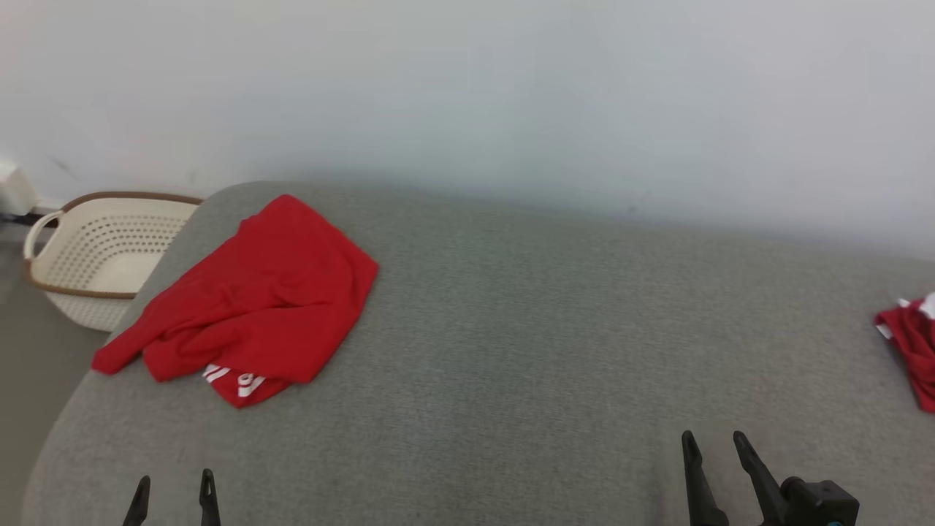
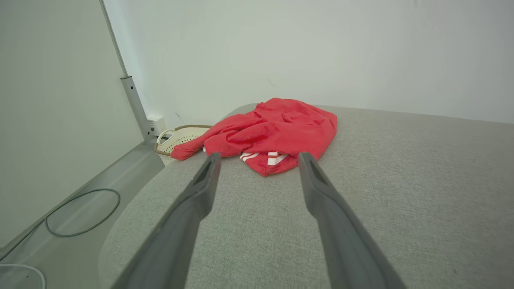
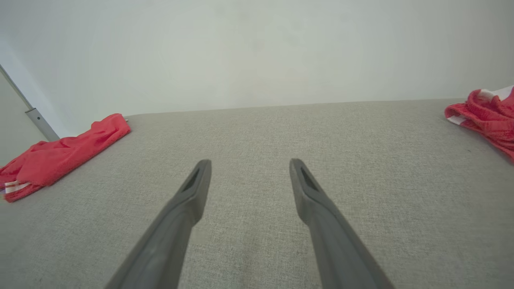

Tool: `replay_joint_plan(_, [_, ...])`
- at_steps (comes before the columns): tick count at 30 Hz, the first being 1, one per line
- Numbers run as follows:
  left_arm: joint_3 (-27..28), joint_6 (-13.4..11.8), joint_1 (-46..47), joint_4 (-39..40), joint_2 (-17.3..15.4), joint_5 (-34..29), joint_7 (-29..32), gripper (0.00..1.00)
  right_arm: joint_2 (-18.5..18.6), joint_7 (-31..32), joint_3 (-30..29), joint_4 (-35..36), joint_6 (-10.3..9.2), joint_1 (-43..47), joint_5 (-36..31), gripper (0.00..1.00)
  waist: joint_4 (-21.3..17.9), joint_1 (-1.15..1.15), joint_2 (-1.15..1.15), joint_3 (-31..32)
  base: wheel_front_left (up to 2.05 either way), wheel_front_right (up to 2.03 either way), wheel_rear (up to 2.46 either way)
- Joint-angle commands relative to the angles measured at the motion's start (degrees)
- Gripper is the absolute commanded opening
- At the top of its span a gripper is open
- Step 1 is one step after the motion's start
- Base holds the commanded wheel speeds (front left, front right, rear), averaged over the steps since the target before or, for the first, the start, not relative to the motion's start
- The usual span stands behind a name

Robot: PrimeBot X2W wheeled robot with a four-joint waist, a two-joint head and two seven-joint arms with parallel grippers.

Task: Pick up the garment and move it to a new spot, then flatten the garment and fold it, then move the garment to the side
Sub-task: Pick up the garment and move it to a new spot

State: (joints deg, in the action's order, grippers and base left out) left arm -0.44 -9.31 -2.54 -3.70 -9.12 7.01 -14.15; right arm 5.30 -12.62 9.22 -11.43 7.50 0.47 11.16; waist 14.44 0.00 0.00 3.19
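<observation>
A crumpled red garment (image 1: 248, 299) with white stripes at its near hem lies on the far left of the grey cushioned surface (image 1: 511, 351). The left wrist view has the garment (image 2: 273, 130) just beyond my fingertips; the right wrist view has the garment (image 3: 60, 154) at its left edge. My left gripper (image 1: 173, 486) stands open at the lower left, well short of the garment, nothing between its fingers. Low on the right, my right gripper (image 1: 714, 442) is open over bare fabric, far from the garment.
A second red and white garment (image 1: 911, 343) lies bunched at the surface's right edge, also in the right wrist view (image 3: 486, 116). A cream perforated basket (image 1: 95, 252) sits on the floor past the left end. A cable loop (image 2: 80, 212) lies on the floor there.
</observation>
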Motion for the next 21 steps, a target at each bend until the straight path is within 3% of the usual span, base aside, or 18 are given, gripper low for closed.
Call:
replay_joint_plan(1, [0.1,-0.5,-1.2,0.6,-0.3,-0.3,0.4,1.00,-0.1,-0.5,0.5,-0.3,-0.01,-0.5,0.6,1.00,3.5,0.00,0.00,0.6,0.00,0.00,0.00])
replay_joint_plan(13, [0.2,-1.7,-2.2,2.0,-1.0,-0.1,1.4,1.00,-0.7,-1.1,1.9,-1.6,-0.01,-1.0,1.0,1.00,10.1,0.00,0.00,1.3,0.00,0.00,0.00])
replay_joint_plan(21, [1.0,-2.4,-2.7,2.8,-1.5,0.3,1.6,1.00,-0.9,-1.4,2.9,-2.1,-0.01,-1.6,1.3,1.00,11.5,0.00,0.00,1.3,0.00,0.00,0.00])
